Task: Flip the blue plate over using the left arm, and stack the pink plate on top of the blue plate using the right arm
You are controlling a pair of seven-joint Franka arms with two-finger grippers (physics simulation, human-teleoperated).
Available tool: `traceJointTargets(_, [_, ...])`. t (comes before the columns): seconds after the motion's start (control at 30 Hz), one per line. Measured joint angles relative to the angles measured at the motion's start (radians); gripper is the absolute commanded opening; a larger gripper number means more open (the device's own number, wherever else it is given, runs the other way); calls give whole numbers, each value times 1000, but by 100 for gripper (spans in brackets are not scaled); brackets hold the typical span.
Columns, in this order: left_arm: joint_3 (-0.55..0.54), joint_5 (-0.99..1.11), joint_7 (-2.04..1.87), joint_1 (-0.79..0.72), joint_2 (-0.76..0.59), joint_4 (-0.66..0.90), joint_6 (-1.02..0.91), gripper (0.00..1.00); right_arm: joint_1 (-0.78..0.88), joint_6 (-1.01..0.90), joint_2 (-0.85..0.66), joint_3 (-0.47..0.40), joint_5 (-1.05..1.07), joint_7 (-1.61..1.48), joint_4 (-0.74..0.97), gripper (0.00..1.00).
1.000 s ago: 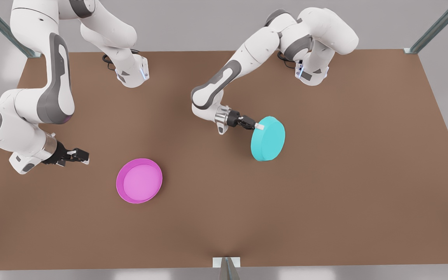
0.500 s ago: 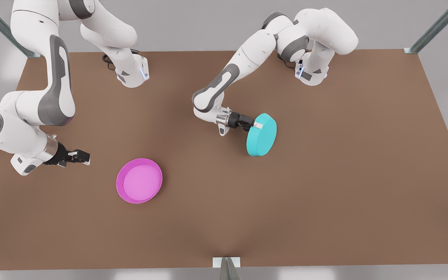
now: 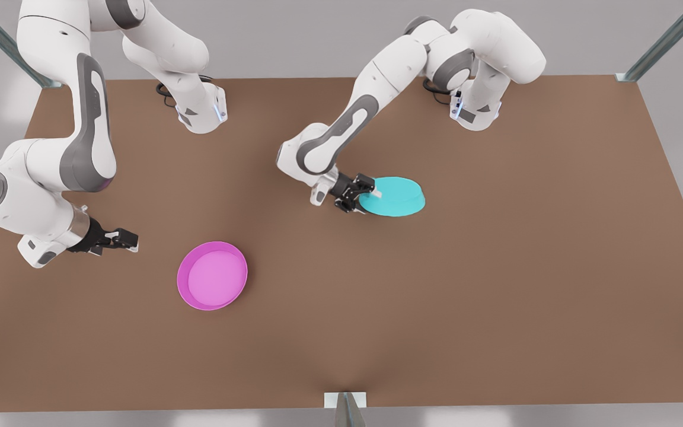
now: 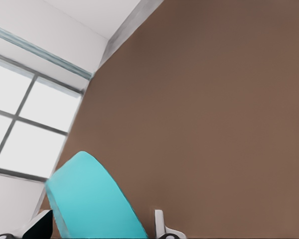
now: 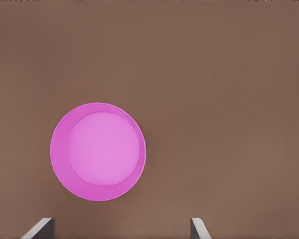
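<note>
Pink plate waiting, blue plate gripped at its rim.

Nearest, the pink plate (image 3: pixel 212 275) lies rim-up on the brown counter (image 3: pixel 495 267). Beside it, toward the front view's left, the right tool (image 3: pixel 130 239) hovers with fingers spread apart. Farther back, the left tool (image 3: pixel 369 192) grips the blue plate (image 3: pixel 393 196), which lies nearly flat, plain underside up.

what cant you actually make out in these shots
- Round turquoise plastic plate, front view: whether it rests on the brown table or hangs just above it cannot be told; its plain underside hides the inside.
- Left gripper, left wrist view: the picture's lower edge cuts off most of the fingers clamping the plate rim.
- Right gripper, right wrist view: same edge leaves just fingertips, wide apart, short of the round magenta plastic plate.
</note>
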Motion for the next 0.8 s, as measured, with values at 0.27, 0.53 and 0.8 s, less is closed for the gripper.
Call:
traceJointTargets(0.27, [57, -208, -125, 0, -164, 5, 156, 100, 1, -1, 2, 0, 0, 1, 8, 100])
traceJointTargets(0.53, [22, -581, 1210, 893, -913, -189, 62, 100, 1, -6, 52, 0, 2, 8, 34, 100])
traceJointTargets(0.8, [16, -671, 1213, 1151, -750, -190, 95, 100, -36, 124, 219, 18, 107, -5, 35, 100])
